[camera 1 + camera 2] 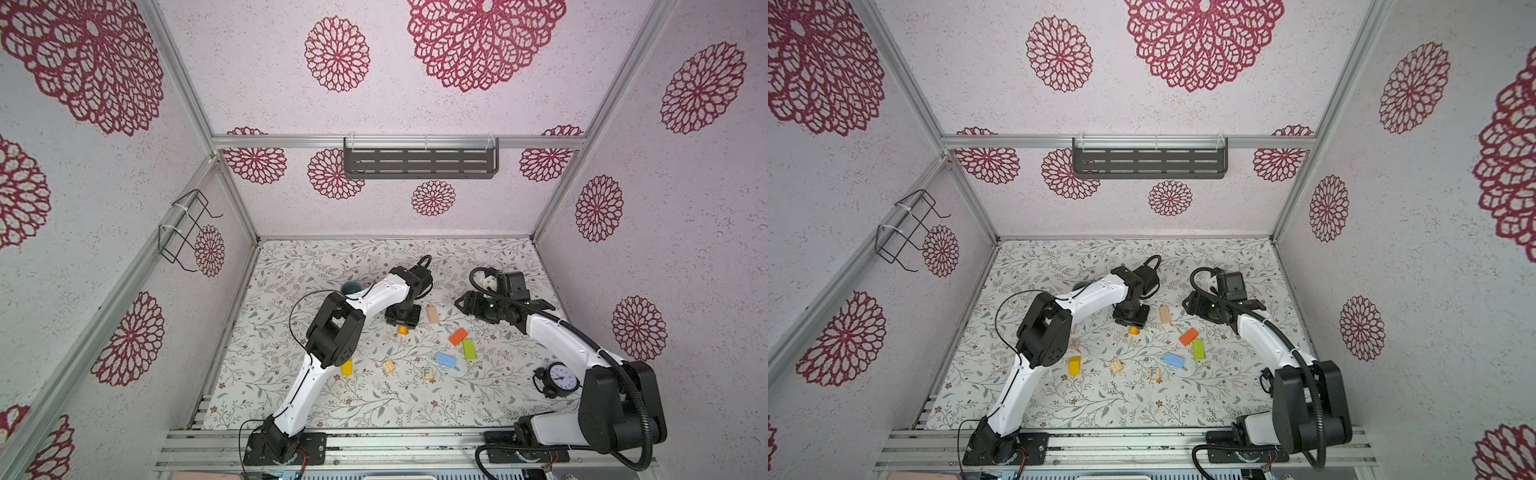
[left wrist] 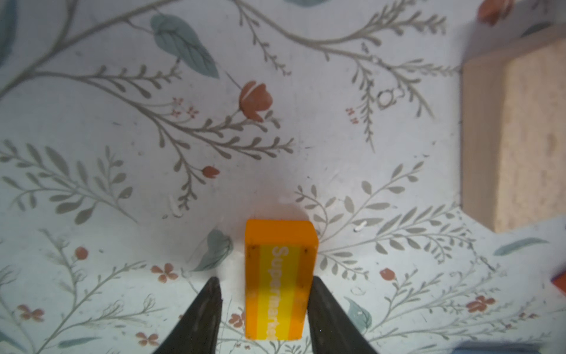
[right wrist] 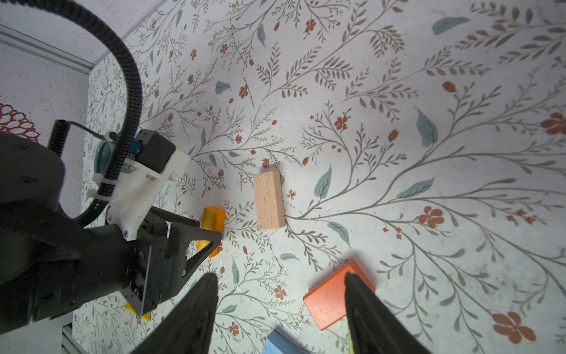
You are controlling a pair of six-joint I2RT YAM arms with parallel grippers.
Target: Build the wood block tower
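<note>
Wood blocks (image 1: 446,360) lie scattered on the table (image 1: 332,399). Our left pincer (image 2: 265,279) stands released around the orange block (image 2: 280,260), right pincer (image 3: 280,275) open at its 2 o'clock; a brushing jaw may shift it.

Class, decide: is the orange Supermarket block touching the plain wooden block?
Apart. The right wrist view shows bare tabletop between the orange Supermarket block and plain wooden block.

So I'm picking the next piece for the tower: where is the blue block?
In both top views the blue block lies right of centre, between the lettered F cube on its left and the green block on its right.
</note>
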